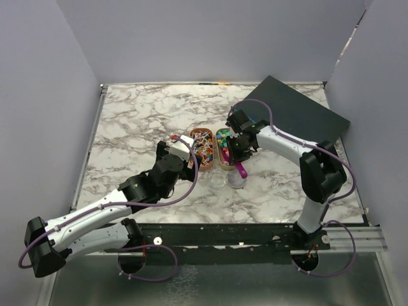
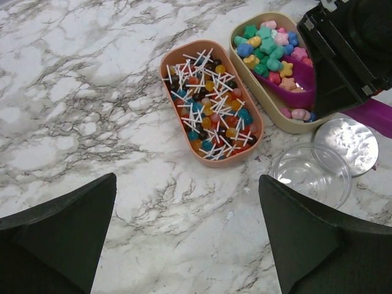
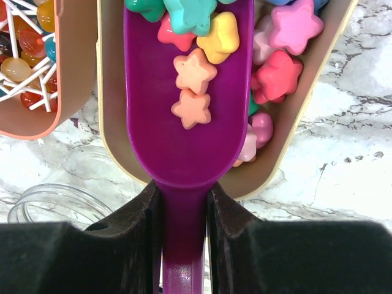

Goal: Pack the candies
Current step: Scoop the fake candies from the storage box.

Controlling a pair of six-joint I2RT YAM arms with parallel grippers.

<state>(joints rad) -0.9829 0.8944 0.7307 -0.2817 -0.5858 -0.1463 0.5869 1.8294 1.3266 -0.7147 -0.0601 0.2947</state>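
Scooping stage here. The right gripper [image 3: 184,208] is clenched on the handle of the purple scoop [image 3: 184,135], and the blade sits down inside the beige tray [image 3: 113,122] where the candies [image 2: 269,46] are piled. A few are on the blade: two orange stars, a yellow one, a red one and a couple of teal ones at the front edge. Most of the pile is in the tray, none in the jar [image 2: 311,176] that I can see. The jar sits open just beside the near end of the tray, with its lid [image 2: 346,146] lying flat next to it.

The left gripper [image 2: 187,196] hangs over bare marble with its jaws spread wide, gripping nothing. The orange tray next door holds lollipops [image 2: 211,104], not part of this job.

My guess for the next move: lift the scoop while keeping it level so the stars don't slide off, swing it back over the jar mouth, then tip. The jar is light and clear, so a bump from the scoop could shove it, and the left arm might want to steady it
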